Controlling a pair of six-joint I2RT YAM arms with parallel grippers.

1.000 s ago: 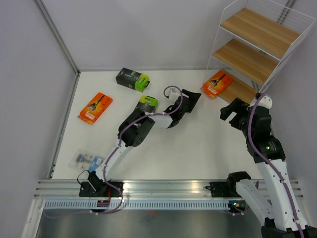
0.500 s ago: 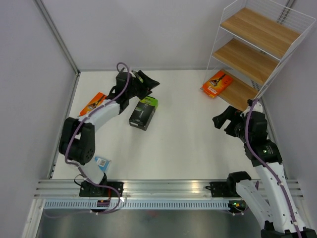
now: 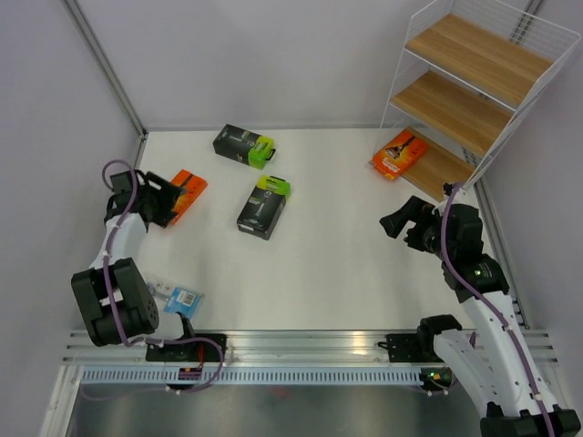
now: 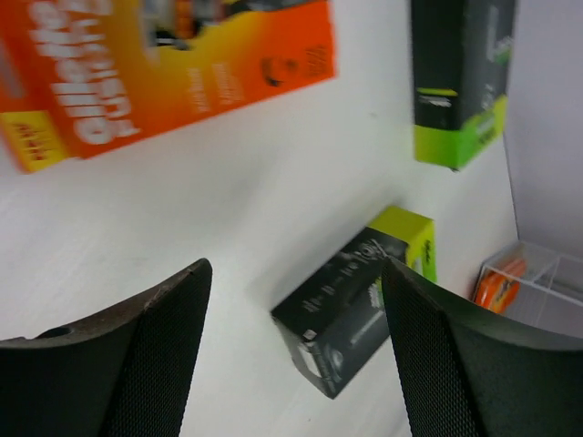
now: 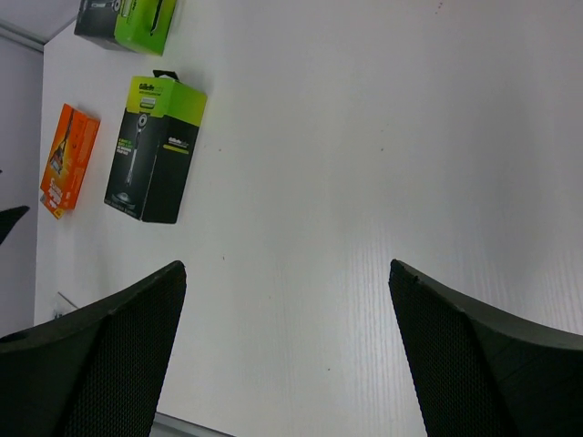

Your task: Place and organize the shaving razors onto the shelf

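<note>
Left gripper [image 3: 167, 200]: spread wide, empty, beside orange card [image 3: 185, 188], 9 o'clock.
Right gripper [image 3: 401, 223]: spread, empty.
Shelf [image 3: 453, 111]: 2 o'clock; orange pack [image 3: 399, 153] at lowest board's front edge.
Risk: flat card may skid across tabletop [image 3: 337, 264] if pinched shallow.

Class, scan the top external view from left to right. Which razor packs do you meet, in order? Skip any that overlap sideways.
In order: blister pack → centre black box → right orange card.
</note>
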